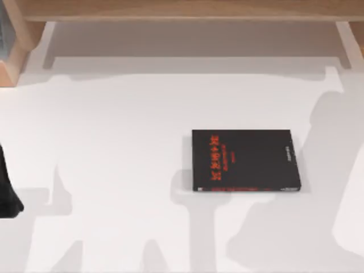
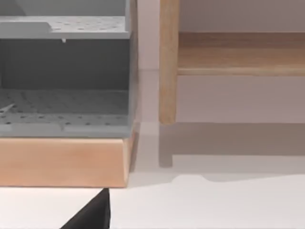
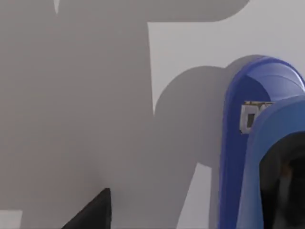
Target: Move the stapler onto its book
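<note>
The book [image 1: 245,160] lies flat on the white table, right of the middle, black-covered with red lettering toward its left edge and a small white mark toward its right. The stapler [image 3: 259,143], bright blue with a rounded end, is very close in the right wrist view and rests over the table, casting a shadow beside it. A black part of my right gripper [image 3: 93,212] shows beside the stapler, apart from it. My left arm [image 1: 7,193] is parked at the table's left edge, and a black part of its gripper [image 2: 90,214] shows above the white table.
A wooden shelf [image 1: 182,11] runs along the back of the table. At the back left stands a wooden-based unit [image 2: 64,162] with grey perforated trays [image 2: 64,112]. Arm shadows fall across the table's front.
</note>
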